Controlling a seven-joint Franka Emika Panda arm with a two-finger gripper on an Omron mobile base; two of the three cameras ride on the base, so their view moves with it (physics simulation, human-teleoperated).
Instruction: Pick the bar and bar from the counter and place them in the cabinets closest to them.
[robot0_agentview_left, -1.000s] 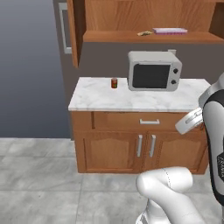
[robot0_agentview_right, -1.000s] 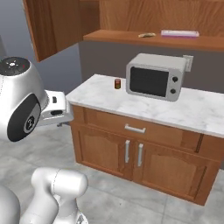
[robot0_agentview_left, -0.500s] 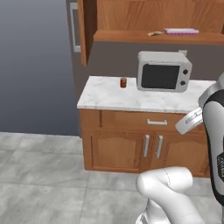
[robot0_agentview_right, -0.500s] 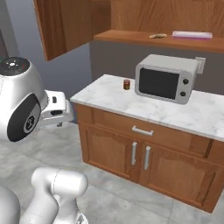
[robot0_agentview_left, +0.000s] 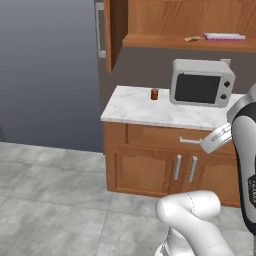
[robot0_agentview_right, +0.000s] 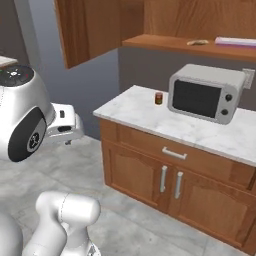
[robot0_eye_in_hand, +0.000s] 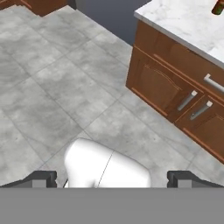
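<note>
A tan crinkly bar (robot0_agentview_left: 192, 38) (robot0_agentview_right: 198, 42) lies on the wooden shelf of the open wall cabinet (robot0_agentview_left: 165, 42) (robot0_agentview_right: 160, 44), above the microwave. Right of it on the same shelf lies a longer flat pinkish-white pack (robot0_agentview_left: 224, 36) (robot0_agentview_right: 235, 41); I cannot tell whether it is a bar. The white marble counter (robot0_agentview_left: 135, 107) (robot0_agentview_right: 135, 110) (robot0_eye_in_hand: 183, 22) carries a small red jar (robot0_agentview_left: 154, 94) (robot0_agentview_right: 159, 98). My gripper (robot0_eye_in_hand: 112, 179) is open with nothing between its fingertips (robot0_eye_in_hand: 41, 179). It points down at the grey floor, well short of the counter.
A grey microwave (robot0_agentview_left: 200, 82) (robot0_agentview_right: 207, 92) stands on the counter under the shelf. The cabinet door (robot0_agentview_left: 111, 30) (robot0_agentview_right: 90, 25) hangs open to the left. Brown base cabinets (robot0_agentview_left: 150, 165) (robot0_eye_in_hand: 175, 87) sit below. Tiled floor (robot0_agentview_left: 50, 190) stretches to the left.
The whole scene has slid to the right in both base views, so the base has moved. The arm keeps its pose and the gripper stays open.
</note>
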